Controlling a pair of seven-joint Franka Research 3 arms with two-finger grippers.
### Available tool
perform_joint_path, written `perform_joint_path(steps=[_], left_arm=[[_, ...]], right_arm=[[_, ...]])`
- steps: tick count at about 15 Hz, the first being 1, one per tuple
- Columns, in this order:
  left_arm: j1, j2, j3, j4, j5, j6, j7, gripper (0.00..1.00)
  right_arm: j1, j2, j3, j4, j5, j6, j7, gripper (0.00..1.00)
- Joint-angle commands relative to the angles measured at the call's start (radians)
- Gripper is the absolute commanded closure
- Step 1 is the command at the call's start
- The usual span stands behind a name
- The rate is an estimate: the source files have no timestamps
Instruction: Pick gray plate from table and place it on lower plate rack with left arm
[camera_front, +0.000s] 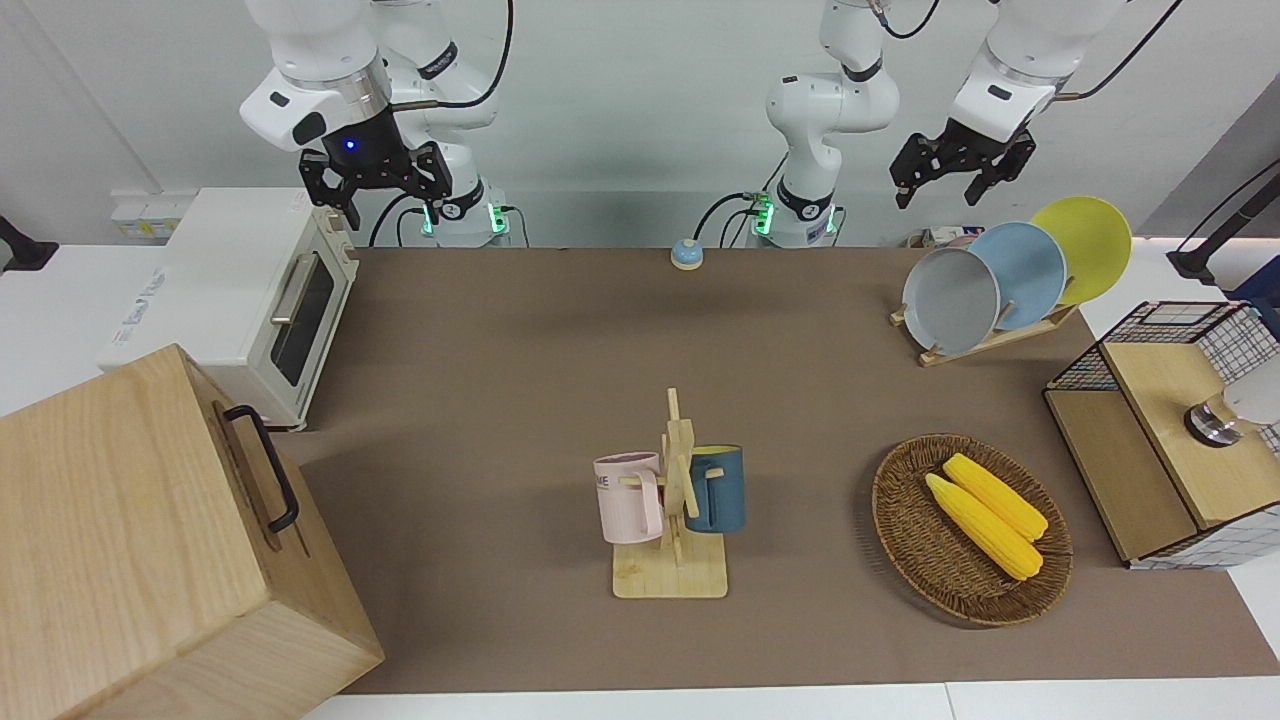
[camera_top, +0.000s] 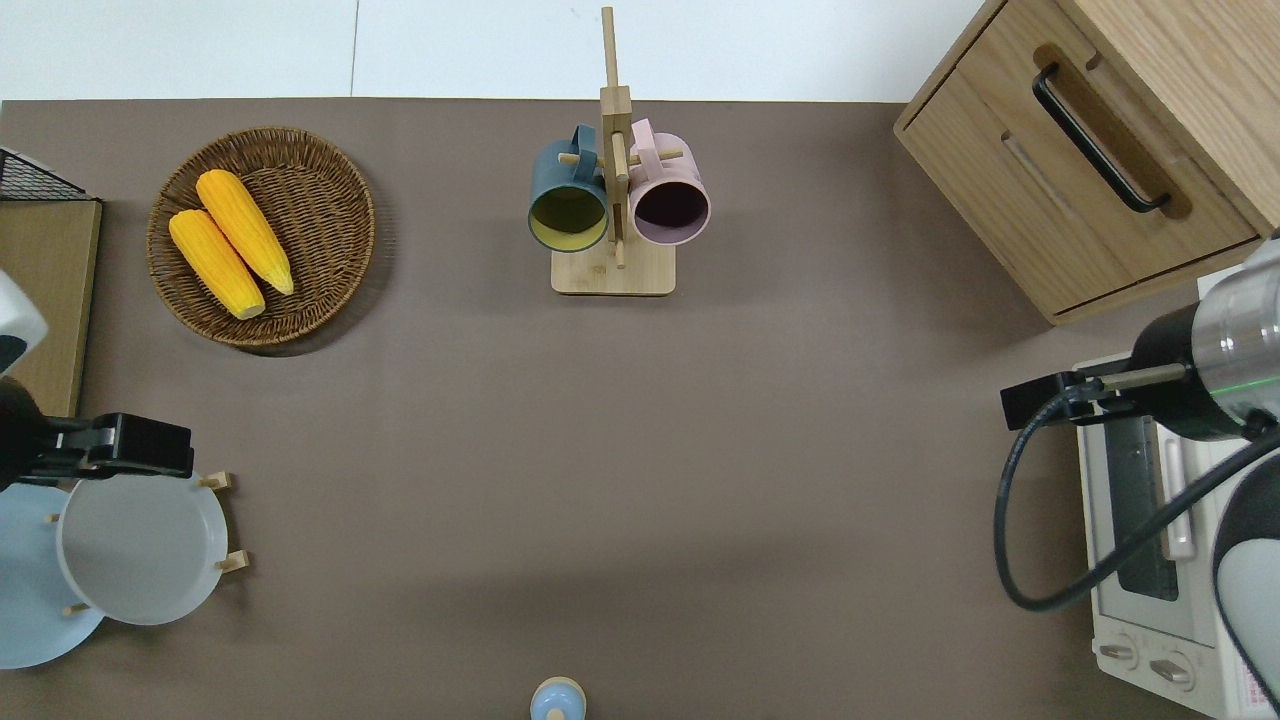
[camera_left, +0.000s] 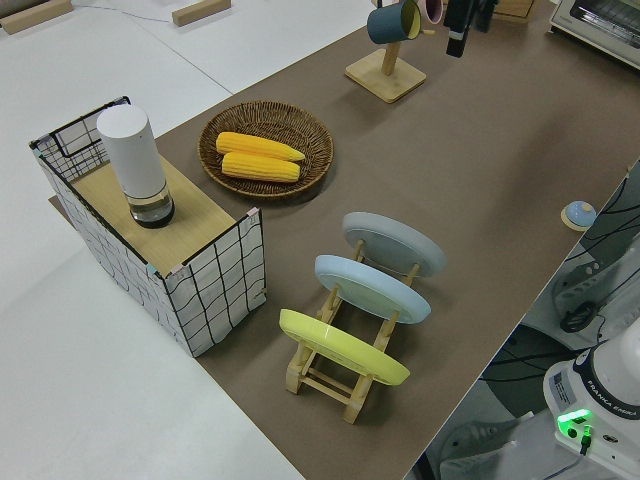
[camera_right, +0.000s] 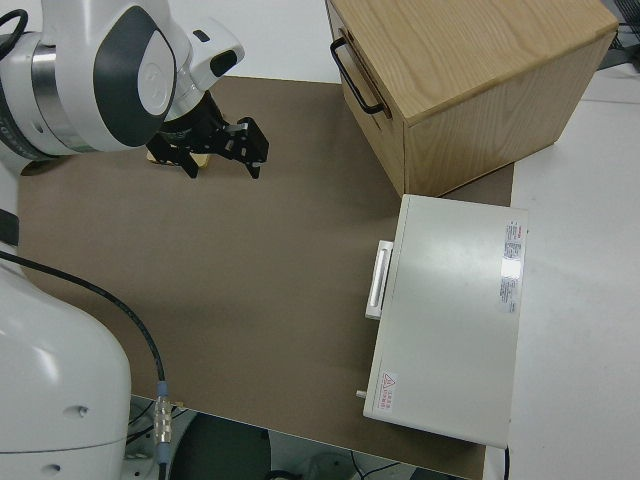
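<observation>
The gray plate (camera_front: 950, 300) stands tilted in the end slot of the lower plate rack (camera_front: 985, 343), toward the left arm's end of the table (camera_front: 520, 350). It also shows in the overhead view (camera_top: 140, 550) and the left side view (camera_left: 393, 243). My left gripper (camera_front: 955, 178) is open and empty, up in the air and clear of the plate. In the overhead view the left gripper (camera_top: 140, 447) is over the plate's rim that lies farther from the robots. My right gripper (camera_front: 372, 190) is open, and that arm is parked.
A sky-blue plate (camera_front: 1025, 270) and a yellow plate (camera_front: 1090, 245) fill the rack's other slots. A wire-sided box (camera_front: 1170, 430) and a basket of corn (camera_front: 970, 530) stand nearby. A mug tree (camera_front: 672, 500), toaster oven (camera_front: 250, 300), wooden cabinet (camera_front: 130, 540) and small bell (camera_front: 686, 254) are elsewhere.
</observation>
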Motion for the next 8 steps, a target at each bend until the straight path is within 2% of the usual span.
perform_joint_path(steps=[1, 4, 6, 8], left_arm=[[-0.003, -0.073, 0.031, -0.049, -0.039, 0.030, 0.055, 0.00], [-0.003, -0.112, 0.032, -0.110, -0.040, 0.067, 0.060, 0.00], [-0.003, -0.167, 0.031, -0.209, -0.040, 0.151, 0.059, 0.00], [-0.003, -0.193, 0.031, -0.279, -0.038, 0.205, 0.059, 0.00]], right_arm=[[-0.010, -0.002, 0.006, 0.006, 0.010, -0.014, 0.000, 0.013], [-0.010, -0.002, 0.006, 0.006, 0.010, -0.014, 0.000, 0.011], [-0.010, -0.002, 0.004, 0.006, 0.010, -0.014, 0.000, 0.013], [-0.010, -0.002, 0.006, 0.006, 0.010, -0.014, 0.000, 0.011]])
